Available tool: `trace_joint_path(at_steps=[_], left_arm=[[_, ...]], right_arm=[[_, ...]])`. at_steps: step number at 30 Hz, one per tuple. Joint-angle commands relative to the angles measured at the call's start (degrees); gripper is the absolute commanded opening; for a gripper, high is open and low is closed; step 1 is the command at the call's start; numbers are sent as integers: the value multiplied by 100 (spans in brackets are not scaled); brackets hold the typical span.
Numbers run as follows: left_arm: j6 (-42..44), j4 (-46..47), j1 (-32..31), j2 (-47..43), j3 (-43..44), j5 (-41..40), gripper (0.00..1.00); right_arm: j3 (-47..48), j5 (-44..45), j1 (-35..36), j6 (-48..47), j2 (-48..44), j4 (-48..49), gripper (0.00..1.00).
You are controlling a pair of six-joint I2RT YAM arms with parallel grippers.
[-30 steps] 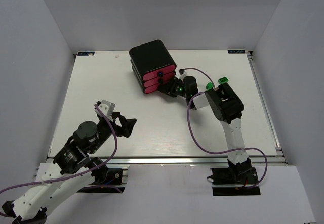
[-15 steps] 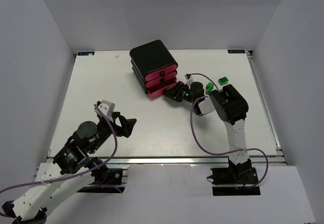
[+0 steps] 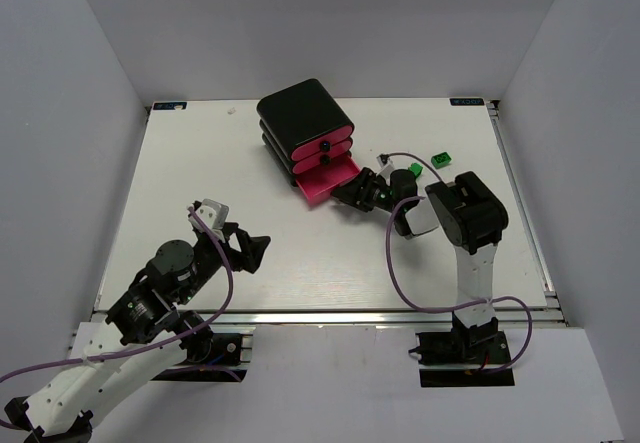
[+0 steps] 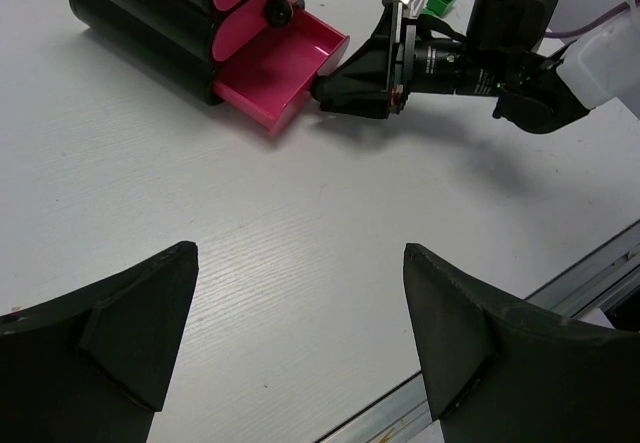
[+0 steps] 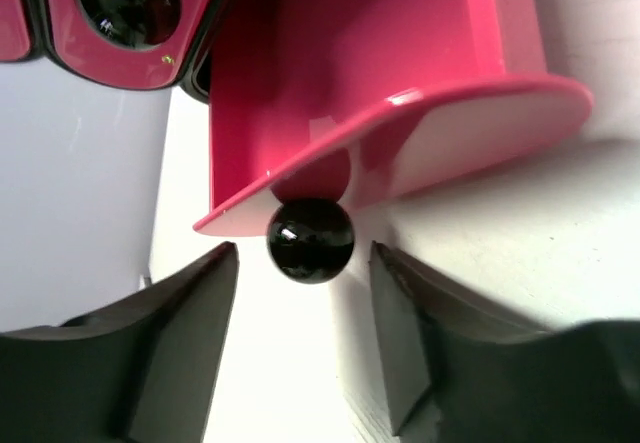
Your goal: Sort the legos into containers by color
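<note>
The black cabinet (image 3: 300, 111) holds three pink drawers. The bottom drawer (image 3: 328, 181) is pulled out and looks empty; it also shows in the left wrist view (image 4: 280, 68) and the right wrist view (image 5: 370, 83). My right gripper (image 3: 352, 192) is at the drawer's front. In the right wrist view it (image 5: 303, 250) is open, with the black knob (image 5: 310, 238) between the fingers and a gap on each side. Two green legos (image 3: 440, 157) (image 3: 414, 170) lie right of the cabinet. My left gripper (image 3: 250, 241) (image 4: 300, 253) is open and empty above bare table. No red or yellow legos show.
The two upper drawers (image 3: 318, 148) are shut. The right arm's purple cable (image 3: 392, 263) loops over the table's near right. White walls enclose the white table (image 3: 200, 183) on three sides, and a metal rail (image 3: 330, 313) runs along its near edge.
My right gripper has moved toward the near right and drawn the bottom drawer out of the cabinet. The left arm has not moved.
</note>
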Motion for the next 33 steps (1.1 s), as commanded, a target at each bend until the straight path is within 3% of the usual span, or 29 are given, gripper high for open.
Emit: trace_joint_path(at_steps=[1,2,8,15,18,19,21,24,25,28,30,33], left_arm=[[5,35,24,21,-29,111,93],[4,53,24,21,-29,111,93],[40,167,24,39,-46,260,93],[40,246,24,-49,-72,498,90],[48,255,24,-49,-73,612,83],[57,281,24,-32,-81,647,79],[83,281,24,3,-81,761,73],[92,264,24,82,-46,822,60],[92,238,24,65,-46,840,59],[119,255,24,-31,-64,832,68],[101,255,24,-137,-73,805,80],[84,264,24,-242,-108,753,86]], right_arm=[[28,-215,-48,-435,-288,-211,65],[19,-224,-48,-558,-454,-499,70],[-280,-347,-136,-2034,-1542,-1880,73],[-201,91,-250,-4142,-3117,-4986,73],[-25,1074,-302,-5207,-3873,-5887,63],[-7,1590,-381,-5644,-4231,-6038,44],[63,1981,-530,-5937,-4498,-6389,27],[490,1000,-837,-7078,-4605,-7433,43],[685,780,-891,-7342,-4456,-7846,58],[1415,435,-1111,-8019,-4288,-8946,82],[1697,462,-1190,-8502,-4121,-9490,86],[2250,391,-1366,-9048,-3823,-10298,87]])
